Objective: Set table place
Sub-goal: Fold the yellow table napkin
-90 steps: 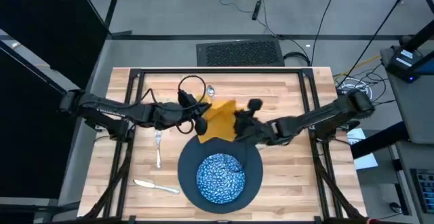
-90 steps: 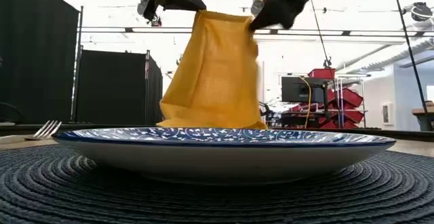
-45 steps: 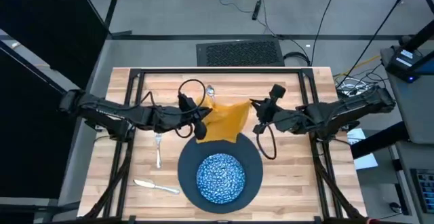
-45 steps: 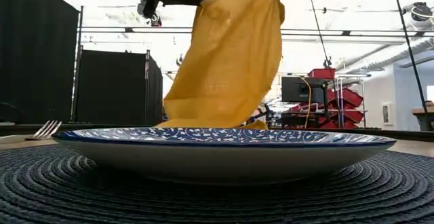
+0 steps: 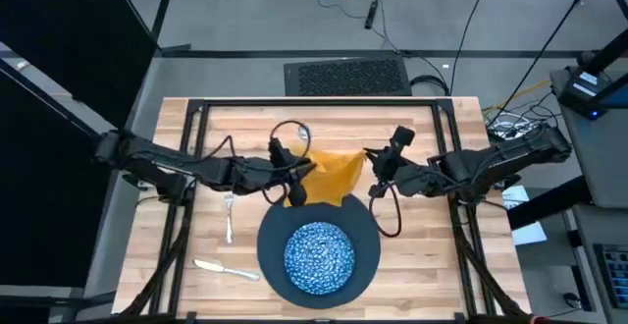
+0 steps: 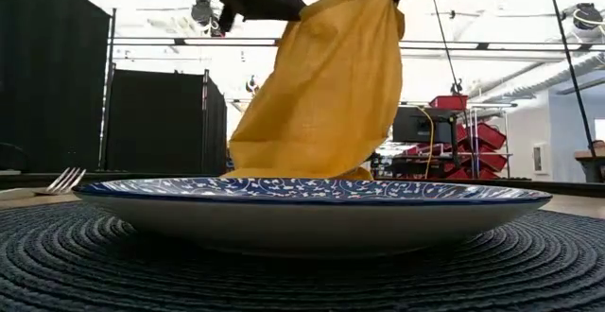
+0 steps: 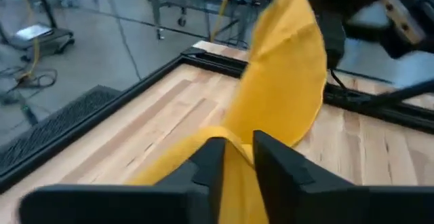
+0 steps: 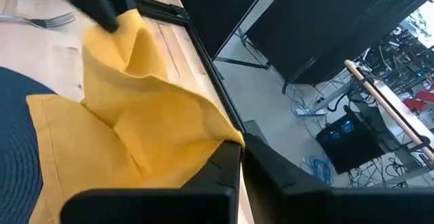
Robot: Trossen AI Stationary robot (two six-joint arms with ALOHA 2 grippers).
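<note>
Bowl, blue-and-white speckled, sits at the centre of the round dark slate-blue piece at the near middle of the table. In the low view that dark piece shows a coiled, woven surface, with the bowl's patterned rim raised above it.

Knife lies on the planks near left, just off the dark round's left edge. Fork lies farther back on the left, handle pointing toward the near edge; not touching the knife.

Napkin, mustard yellow, is held up off the table just beyond the far edge of the dark round. Its lower hem droops down behind the bowl's far rim in the low view; whether it touches the table, I cannot tell.

Left gripper reaches in from the left, its fingers closed nearly together with one top corner of the cloth pinched between them. Right gripper reaches in from the right, its jaws closed tight on the other top corner, cloth bunched at the tips in the right wrist view. The top edge of the napkin hangs slack between the two.

Spoon shows at the far middle of the table, beyond the napkin, partly hidden by the left arm's cable.
</note>
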